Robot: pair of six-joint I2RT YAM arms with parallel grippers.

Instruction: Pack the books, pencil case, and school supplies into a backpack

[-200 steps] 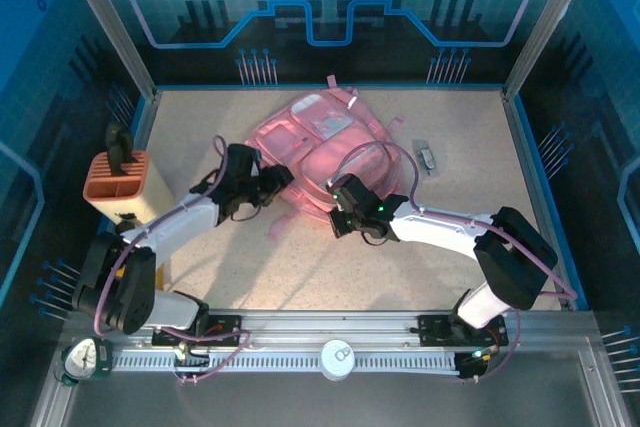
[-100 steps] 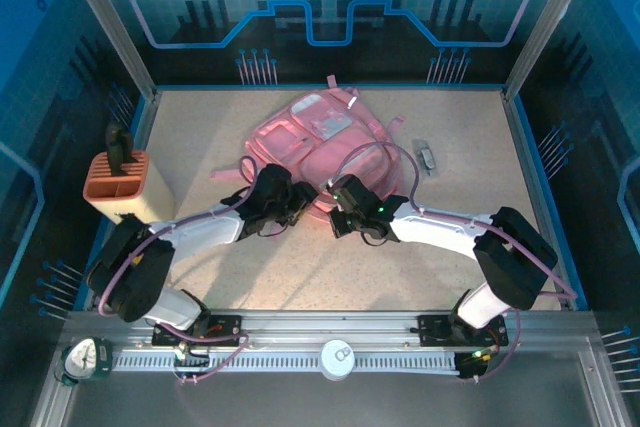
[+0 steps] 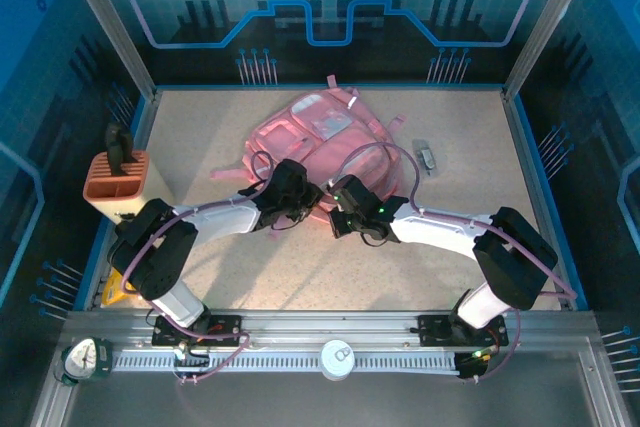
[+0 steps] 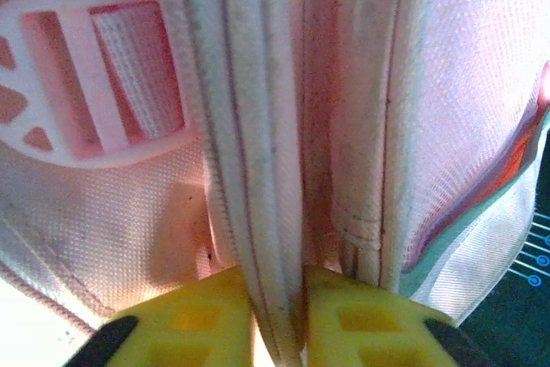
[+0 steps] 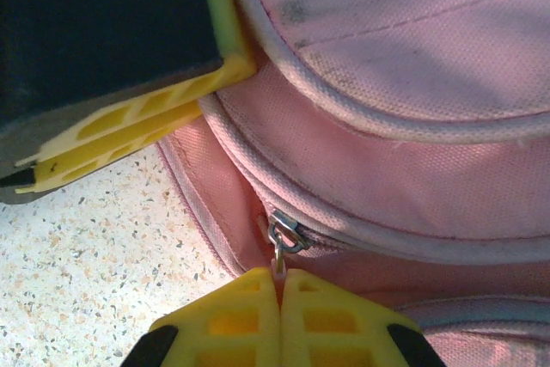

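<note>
The pink backpack (image 3: 320,132) lies flat at the middle back of the table. My left gripper (image 3: 310,199) is at its near edge, and in the left wrist view the gripper (image 4: 279,333) is shut on a pale piped seam (image 4: 258,169) of the backpack (image 4: 447,83). My right gripper (image 3: 338,203) meets it from the right. In the right wrist view this gripper (image 5: 280,285) is shut on the metal zipper pull (image 5: 284,234) of the backpack (image 5: 412,58). A yellow sliver (image 3: 112,292) beside the left arm's base may be a book. The pencil case is out of view.
An orange slotted holder (image 3: 118,179) with a dark tool in it stands at the left edge. A small grey object (image 3: 427,157) lies right of the backpack. A pink strap buckle (image 4: 103,83) sits left of the pinched seam. Blue walls and metal posts ring the table.
My left arm swung right from the backpack's left front to its near edge, and its jaws closed on the seam. The right gripper held the zipper pull without moving.
</note>
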